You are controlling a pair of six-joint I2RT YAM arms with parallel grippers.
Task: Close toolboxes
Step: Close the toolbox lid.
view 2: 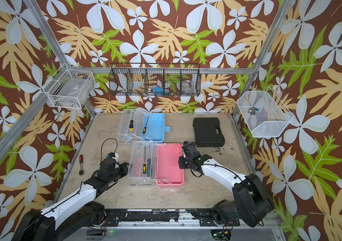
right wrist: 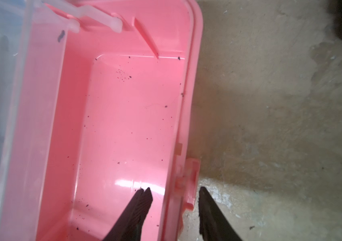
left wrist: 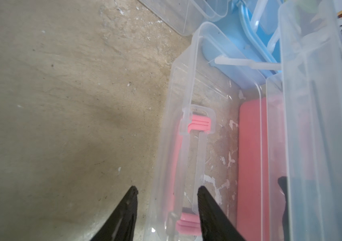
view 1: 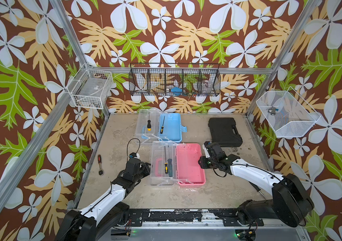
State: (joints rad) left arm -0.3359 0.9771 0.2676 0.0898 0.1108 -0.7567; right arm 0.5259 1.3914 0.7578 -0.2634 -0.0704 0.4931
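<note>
Shows pink toolbox [view 1: 190, 164] open in middle of table [view 1: 124, 194], clear lid [view 1: 157, 152] flat beside base, screwdrivers [view 1: 166, 167] in lid. Shows light-blue toolbox [view 1: 171, 127] open too, at back edge, just behind. Straddles lid's outer wall near pink handle [left wrist: 199, 124] with left gripper [left wrist: 168, 187], spread. Straddles pink base's latch [right wrist: 192, 179] wall with right gripper [right wrist: 174, 187], spread too. Has black hard case [view 1: 224, 131] toward back-right corner, ratchet [view 1: 100, 164] by left edge. Cannot read label [view 1: 96, 86] in white wire basket [view 1: 86, 102]: too small.

Pink toolbox [view 1: 190, 164], light-blue toolbox [view 1: 171, 127], black case [view 1: 224, 131], brown floral-and-leaf walls [view 1: 166, 31], mottled beige table [view 1: 218, 192]
</note>
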